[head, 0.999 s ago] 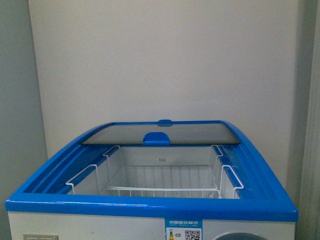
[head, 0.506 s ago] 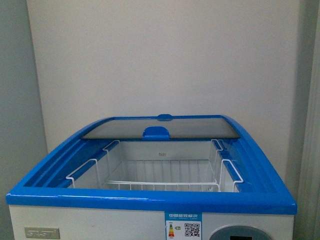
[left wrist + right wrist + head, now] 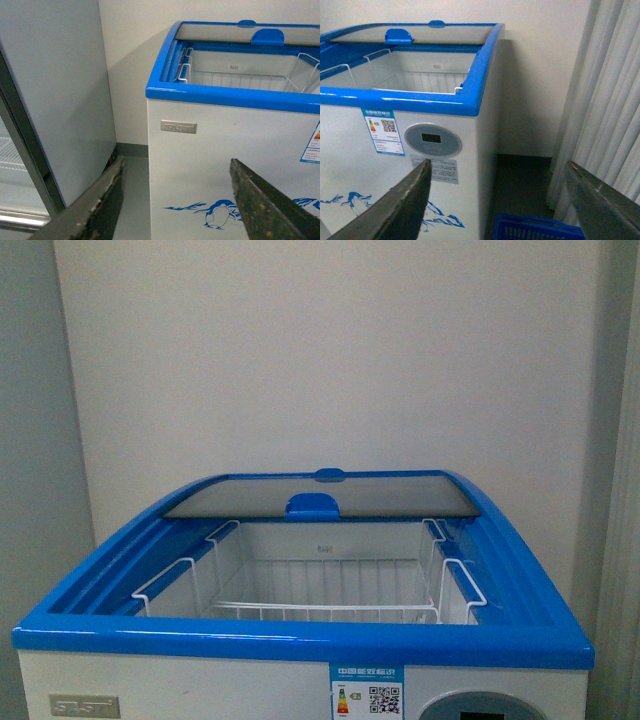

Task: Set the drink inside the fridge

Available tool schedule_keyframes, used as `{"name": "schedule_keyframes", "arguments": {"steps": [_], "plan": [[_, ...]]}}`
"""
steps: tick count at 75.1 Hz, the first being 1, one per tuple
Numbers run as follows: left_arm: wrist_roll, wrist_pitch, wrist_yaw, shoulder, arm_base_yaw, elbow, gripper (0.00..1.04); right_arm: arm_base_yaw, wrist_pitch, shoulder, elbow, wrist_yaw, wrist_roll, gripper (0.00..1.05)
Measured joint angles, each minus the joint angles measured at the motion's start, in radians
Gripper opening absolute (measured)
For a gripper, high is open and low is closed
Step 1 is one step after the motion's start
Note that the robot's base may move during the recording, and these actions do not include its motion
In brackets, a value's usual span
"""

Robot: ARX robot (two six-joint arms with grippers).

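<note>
Front view: fridge seen lid-open, drink not visible.
Left tool and right tool spread, empty; bottle handling cannot be judged.

The fridge runs off the front view's lower edge, so its body below the energy label is unseen. The label's small print is too tiny to read. Beside the fridge, a blue basket shows only its rim. The nameplate lettering is illegible.
</note>
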Motion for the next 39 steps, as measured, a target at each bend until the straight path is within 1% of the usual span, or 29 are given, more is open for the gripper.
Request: {"name": "schedule_keyframes", "arguments": {"steps": [5, 6, 9, 10, 15, 39], "plan": [[0.0, 0.0, 0.0, 0.0, 0.0, 0.0, 0.88, 0.0, 0.0, 0.0, 0.0, 0.0, 0.0, 0.97], [0.0, 0.0, 0.0, 0.0, 0.0, 0.0, 0.91, 0.0, 0.0, 0.0, 0.0, 0.0, 0.0, 0.97], [0.0, 0.0, 0.0, 0.0, 0.0, 0.0, 0.98, 0.0, 0.0, 0.0, 0.0, 0.0, 0.0, 0.97], [0.001, 0.0, 0.0, 0.0, 0.0, 0.0, 0.98, 0.0, 0.0, 0.0, 0.0, 0.0, 0.0, 0.97], [0.0, 0.0, 0.0, 0.0, 0.0, 0.0, 0.96, 0.0, 0.0, 0.0, 0.0, 0.0, 0.0, 0.97], [0.001, 0.0, 0.0, 0.0, 0.0, 0.0, 0.97, 0.0, 0.0, 0.0, 0.0, 0.0, 0.0, 0.97]]}}
